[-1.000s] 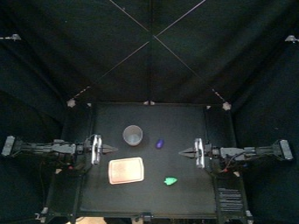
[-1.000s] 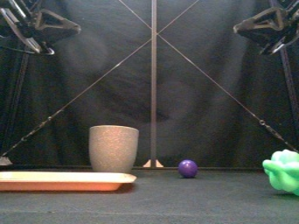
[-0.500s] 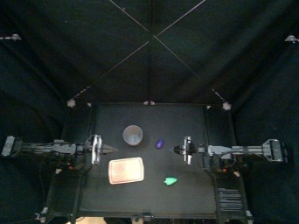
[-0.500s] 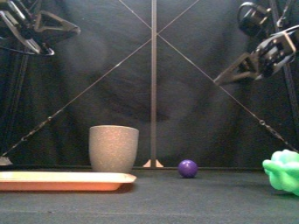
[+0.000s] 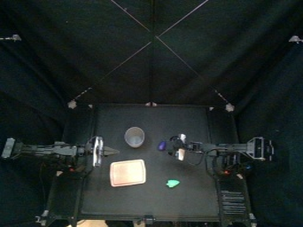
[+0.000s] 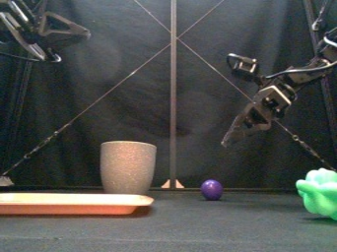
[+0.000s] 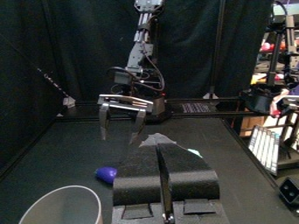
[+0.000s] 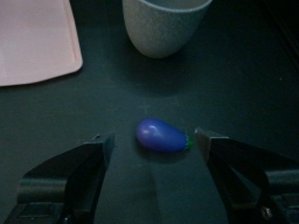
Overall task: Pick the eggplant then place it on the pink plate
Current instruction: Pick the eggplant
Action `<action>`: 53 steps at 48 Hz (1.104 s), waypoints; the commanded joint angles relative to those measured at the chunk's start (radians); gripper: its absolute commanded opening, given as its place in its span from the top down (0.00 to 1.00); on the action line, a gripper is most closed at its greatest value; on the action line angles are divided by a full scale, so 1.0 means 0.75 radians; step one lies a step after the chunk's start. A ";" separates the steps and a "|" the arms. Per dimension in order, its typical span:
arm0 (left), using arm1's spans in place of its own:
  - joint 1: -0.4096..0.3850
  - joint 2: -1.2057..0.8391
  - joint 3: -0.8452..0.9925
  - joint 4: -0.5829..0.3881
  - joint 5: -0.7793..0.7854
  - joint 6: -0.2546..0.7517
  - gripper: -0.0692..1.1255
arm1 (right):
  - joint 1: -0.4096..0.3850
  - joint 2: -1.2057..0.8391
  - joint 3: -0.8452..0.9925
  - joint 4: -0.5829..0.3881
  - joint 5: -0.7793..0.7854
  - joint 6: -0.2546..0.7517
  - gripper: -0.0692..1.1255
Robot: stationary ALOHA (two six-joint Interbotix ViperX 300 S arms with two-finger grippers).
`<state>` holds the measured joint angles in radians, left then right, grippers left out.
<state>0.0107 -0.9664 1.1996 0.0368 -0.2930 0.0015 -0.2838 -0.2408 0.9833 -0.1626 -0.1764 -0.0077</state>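
Right gripper (image 6: 237, 138): fingers (image 8: 70, 171) spread wide, gripping nothing, angled down to straddle the target.
Eggplant (image 8: 162, 136): on the table between and just beyond the tips, untouched.
Grey cup (image 8: 166, 22): farther out past the eggplant, rim cut off.
Pink plate (image 8: 35, 44): beyond one finger, only a corner in frame.
Left gripper (image 7: 163, 153): pressed together, empty, well apart.
Unclear: height of tips above the table.

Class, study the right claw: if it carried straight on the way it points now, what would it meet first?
The right claw would most likely meet the purple eggplant, which lies framed between its open jaws in the right wrist view. How far off it is remains unclear.
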 commanded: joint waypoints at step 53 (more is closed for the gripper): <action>0.002 -0.002 -0.012 0.002 0.004 0.000 0.97 | -0.031 0.454 -0.311 -0.020 0.172 0.004 0.08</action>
<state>0.0107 -0.9710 1.2042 0.0353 -0.2853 0.0015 -0.3022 0.1166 0.7701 -0.1795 -0.0476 -0.0031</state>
